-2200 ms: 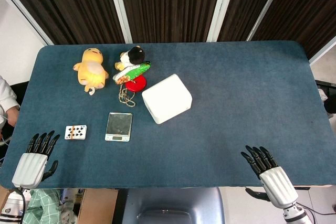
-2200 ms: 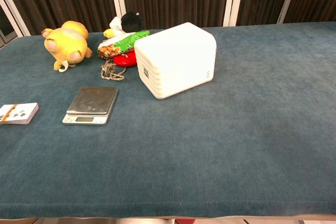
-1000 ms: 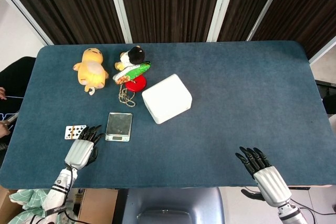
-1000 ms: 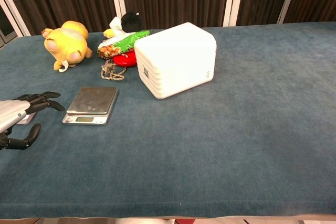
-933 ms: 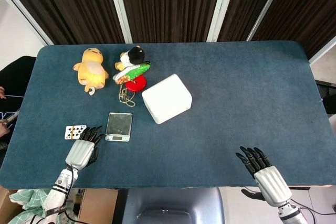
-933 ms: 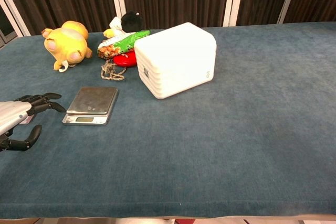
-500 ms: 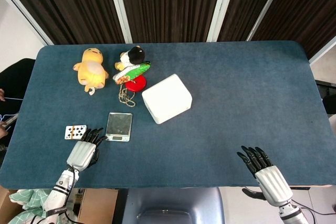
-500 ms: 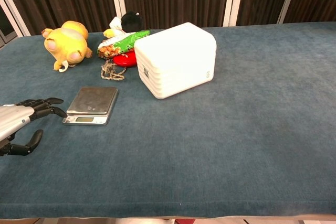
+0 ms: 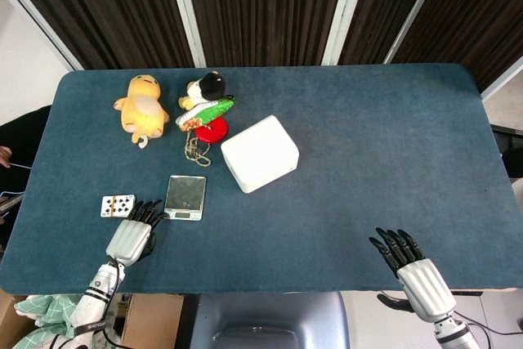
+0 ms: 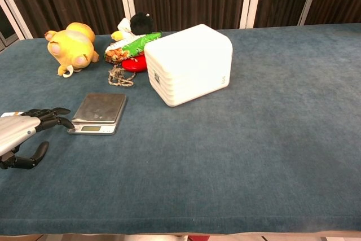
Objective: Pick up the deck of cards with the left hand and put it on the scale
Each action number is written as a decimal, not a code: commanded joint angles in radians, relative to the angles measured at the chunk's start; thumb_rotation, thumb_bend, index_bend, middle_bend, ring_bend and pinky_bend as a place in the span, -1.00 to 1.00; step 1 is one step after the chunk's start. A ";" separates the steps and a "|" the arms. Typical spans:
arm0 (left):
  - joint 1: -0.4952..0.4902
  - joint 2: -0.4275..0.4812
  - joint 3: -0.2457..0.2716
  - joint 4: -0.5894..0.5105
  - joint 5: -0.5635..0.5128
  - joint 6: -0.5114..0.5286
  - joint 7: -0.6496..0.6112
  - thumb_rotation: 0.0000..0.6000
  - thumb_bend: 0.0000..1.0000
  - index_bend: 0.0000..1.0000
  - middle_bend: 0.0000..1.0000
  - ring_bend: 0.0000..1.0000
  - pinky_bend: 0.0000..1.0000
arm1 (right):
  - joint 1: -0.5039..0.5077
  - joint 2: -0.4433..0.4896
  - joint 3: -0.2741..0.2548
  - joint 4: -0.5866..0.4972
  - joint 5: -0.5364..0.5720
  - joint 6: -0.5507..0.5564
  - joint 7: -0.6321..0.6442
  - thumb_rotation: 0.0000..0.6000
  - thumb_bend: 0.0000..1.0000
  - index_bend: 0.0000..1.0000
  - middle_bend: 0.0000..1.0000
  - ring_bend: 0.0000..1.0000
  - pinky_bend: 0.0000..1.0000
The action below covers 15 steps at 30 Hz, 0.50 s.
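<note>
The deck of cards lies flat on the blue worktop, near its front left edge, face up with a band across it, and just to the left of the scale; deck and scale are apart, with a strip of bare cloth between them. The left hand rests on the worktop close in front of that gap, its dark fingers spread and pointing toward the back of the worktop, their tips reaching up between the deck's right edge and the scale's front left corner. It holds nothing. From the head view the fingertips sit just beside the deck's lower right corner; whether they touch it cannot be told. In the chest view the left hand enters from the left edge, fingers extended toward the scale and thumb hanging lower, and it covers nearly all of the deck there. The right hand is at the front right edge of the worktop, well apart from everything, fingers spread and holding nothing. Farther back stand a white box, a yellow plush toy, and a cluster with a black-and-white plush, a green packet and a red disc.
</note>
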 commanded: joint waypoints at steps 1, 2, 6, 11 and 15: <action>-0.003 -0.001 0.000 -0.001 -0.002 0.000 0.008 1.00 0.42 -0.60 -1.00 -1.00 -1.00 | 0.000 0.000 0.000 0.000 0.000 0.001 0.001 1.00 -0.78 -1.00 -1.00 -1.00 -1.00; -0.003 -0.001 0.000 -0.002 -0.002 0.000 0.011 1.00 0.42 -0.60 -1.00 -1.00 -1.00 | -0.001 0.001 0.000 0.000 0.000 0.001 0.001 1.00 -0.78 -1.00 -1.00 -1.00 -1.00; -0.005 -0.001 0.003 -0.006 -0.003 0.002 0.018 1.00 0.42 -0.60 -1.00 -1.00 -1.00 | -0.002 0.001 0.000 0.001 -0.003 0.006 0.004 1.00 -0.78 -1.00 -1.00 -1.00 -1.00; -0.006 -0.001 0.007 -0.004 -0.008 -0.005 0.021 1.00 0.43 -0.60 -1.00 -1.00 -1.00 | -0.003 0.003 0.000 0.001 -0.005 0.010 0.007 1.00 -0.78 -1.00 -1.00 -1.00 -1.00; -0.009 -0.002 0.011 0.003 -0.015 -0.018 0.021 1.00 0.43 -0.60 -1.00 -1.00 -1.00 | -0.003 0.003 0.000 0.002 -0.007 0.013 0.009 1.00 -0.78 -1.00 -1.00 -1.00 -1.00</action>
